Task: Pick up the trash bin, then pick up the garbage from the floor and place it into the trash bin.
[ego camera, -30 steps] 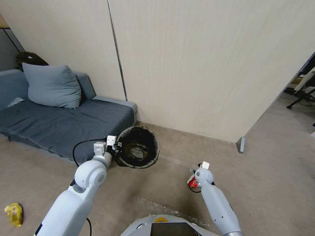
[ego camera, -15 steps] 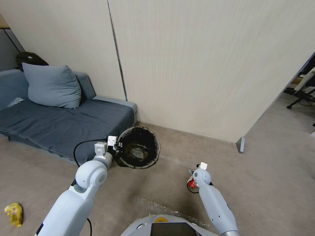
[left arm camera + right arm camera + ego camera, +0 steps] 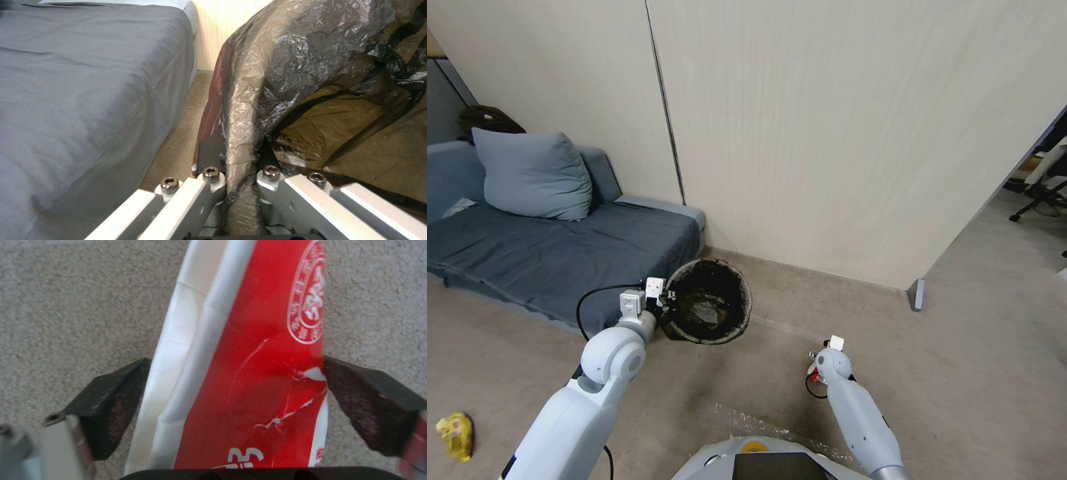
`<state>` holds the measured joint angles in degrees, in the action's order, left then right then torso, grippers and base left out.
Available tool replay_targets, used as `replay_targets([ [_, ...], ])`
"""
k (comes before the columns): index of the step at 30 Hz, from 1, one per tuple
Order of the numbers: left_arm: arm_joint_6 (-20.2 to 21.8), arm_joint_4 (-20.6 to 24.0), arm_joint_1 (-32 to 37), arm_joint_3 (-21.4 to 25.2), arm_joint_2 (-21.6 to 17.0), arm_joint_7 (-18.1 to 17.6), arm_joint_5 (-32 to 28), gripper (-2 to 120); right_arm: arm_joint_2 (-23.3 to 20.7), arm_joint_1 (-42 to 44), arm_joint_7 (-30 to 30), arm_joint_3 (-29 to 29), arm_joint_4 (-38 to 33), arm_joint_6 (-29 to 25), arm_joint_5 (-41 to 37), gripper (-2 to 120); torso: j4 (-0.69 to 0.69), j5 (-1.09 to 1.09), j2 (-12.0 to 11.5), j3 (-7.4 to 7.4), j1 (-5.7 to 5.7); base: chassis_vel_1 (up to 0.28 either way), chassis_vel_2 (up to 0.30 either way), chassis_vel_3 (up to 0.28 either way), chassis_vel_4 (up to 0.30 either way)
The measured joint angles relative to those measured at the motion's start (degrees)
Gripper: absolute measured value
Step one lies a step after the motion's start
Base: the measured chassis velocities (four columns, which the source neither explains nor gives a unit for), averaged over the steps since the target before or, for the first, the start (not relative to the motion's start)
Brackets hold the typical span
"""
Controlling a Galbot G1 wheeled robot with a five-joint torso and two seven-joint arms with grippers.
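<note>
Moving down since a second ago: right gripper (image 3: 236, 400), jaws closing around red-and-white carton (image 3: 249, 373) above carpet. Left gripper (image 3: 240, 173) pinches trash bin (image 3: 708, 308) rim beside sofa (image 3: 560, 253); wrist view reveals liner (image 3: 285, 66).

grey sofa (image 3: 554, 250), cushion (image 3: 534, 175)

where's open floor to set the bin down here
Bare carpet lies between the trash bin, held at its rim by the left tool, and the right tool closing around the red-and-white carton. More lies right of that arm toward the wall end. It is tight between bin, sofa and wall.
</note>
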<state>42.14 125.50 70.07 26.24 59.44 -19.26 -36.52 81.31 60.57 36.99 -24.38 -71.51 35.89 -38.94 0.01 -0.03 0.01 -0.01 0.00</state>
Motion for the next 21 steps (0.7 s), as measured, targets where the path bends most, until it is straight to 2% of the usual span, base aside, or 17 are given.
replay_targets([
  [7,0.0,-0.7,-0.4,-0.1,0.2,0.1,0.3,0,-0.2,1.3,-0.3,0.1,-2.1,0.0,0.3,65,-0.03,0.01,0.0,0.01,0.00,0.000,0.000,0.000,0.000],
  [21,0.0,-1.3,-0.5,-0.1,0.2,0.3,0.7,0,-1.1,3.8,-0.3,0.5,-6.7,-0.1,1.2,33,0.00,0.05,0.0,0.01,0.00,0.000,0.000,0.000,0.000],
])
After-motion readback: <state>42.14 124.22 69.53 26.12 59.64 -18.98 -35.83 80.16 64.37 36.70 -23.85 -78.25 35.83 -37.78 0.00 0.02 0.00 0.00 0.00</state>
